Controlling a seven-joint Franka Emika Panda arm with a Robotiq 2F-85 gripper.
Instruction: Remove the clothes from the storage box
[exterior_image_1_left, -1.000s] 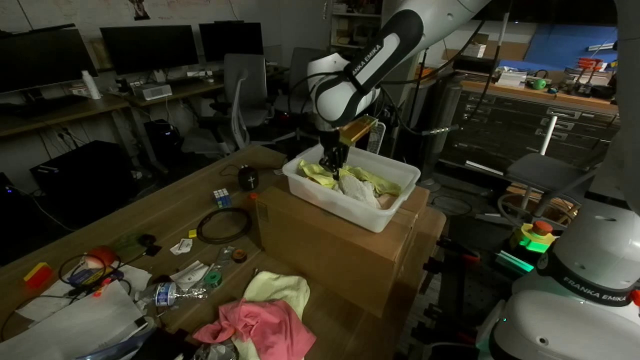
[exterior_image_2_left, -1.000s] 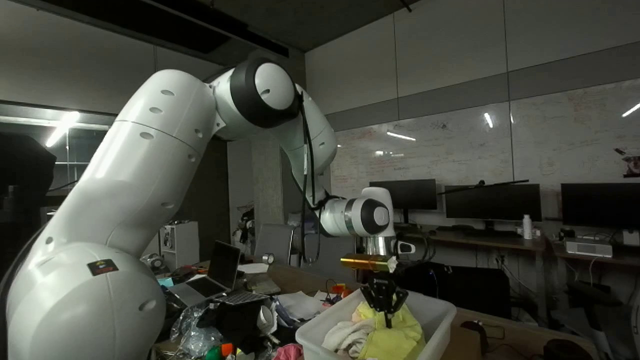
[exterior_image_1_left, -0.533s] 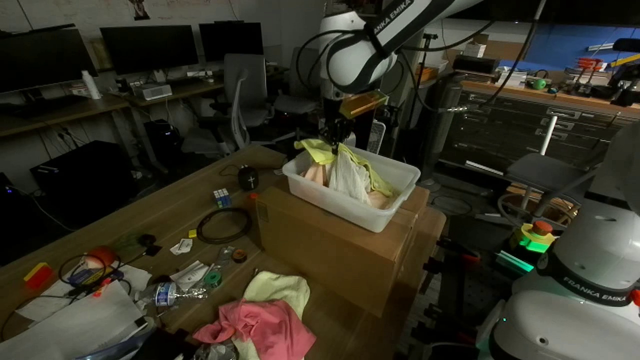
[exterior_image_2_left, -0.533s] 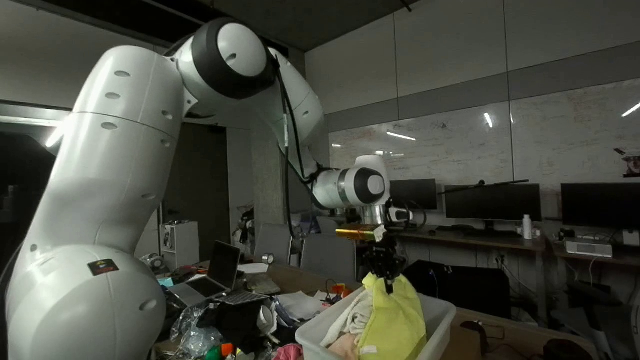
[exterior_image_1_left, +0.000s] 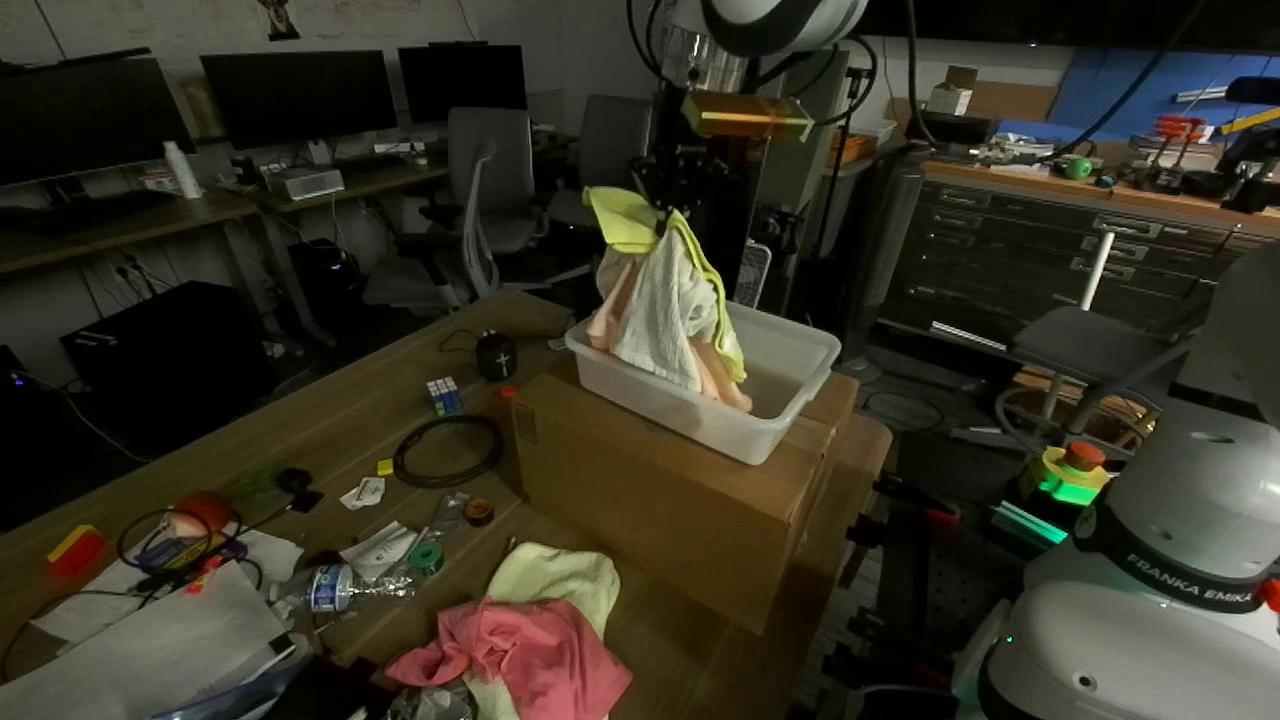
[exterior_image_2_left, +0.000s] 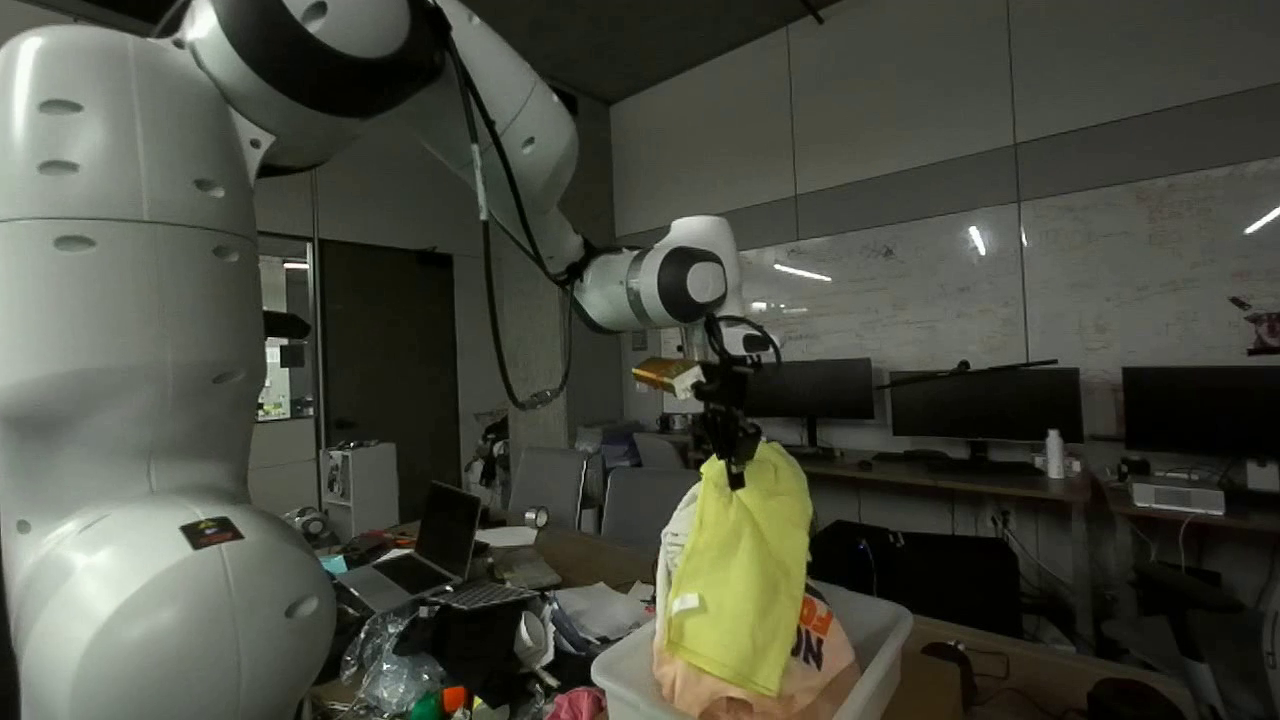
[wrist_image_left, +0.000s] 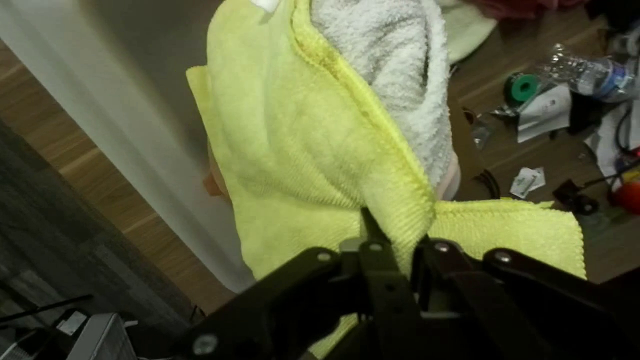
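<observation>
As the Franka Emika Panda arm (exterior_image_2_left: 520, 110) arches across to the white plastic storage box (exterior_image_1_left: 680, 412), its upper link nearly upright and its forearm sloping down, the wrist (exterior_image_2_left: 660, 285) carries the Robotiq gripper (wrist_image_left: 397, 245) above the box's rim, pointing downward. The gripper is closed to a narrow pinch, a fold of the yellow cloth (exterior_image_2_left: 745, 570) caught between its black fingertips (exterior_image_2_left: 736, 472); whether the white terry towel (wrist_image_left: 392, 62) underneath is also clamped cannot be told. From that one point the gathered clothes (exterior_image_1_left: 655, 315) hang in a tent shape over the storage box, close to one of its ends. The yellow cloth drapes outermost in an exterior view, a small white tag (exterior_image_2_left: 687, 602) near its edge, while one corner flares out beside the gripper. Below it fall the folds of the towel and a peach garment (exterior_image_2_left: 830, 670) printed with orange and dark lettering, only partly in sight. Their lower edges reach down within the storage box's walls; whether they touch its floor is hidden. Beneath the storage box sits a brown cardboard carton (exterior_image_1_left: 650, 490) on a wooden table (exterior_image_1_left: 345, 430). Lower than the storage box and apart from it, a rumpled pink cloth (exterior_image_1_left: 540, 650) lies across a pale yellow cloth (exterior_image_1_left: 560, 578) on the tabletop.
</observation>
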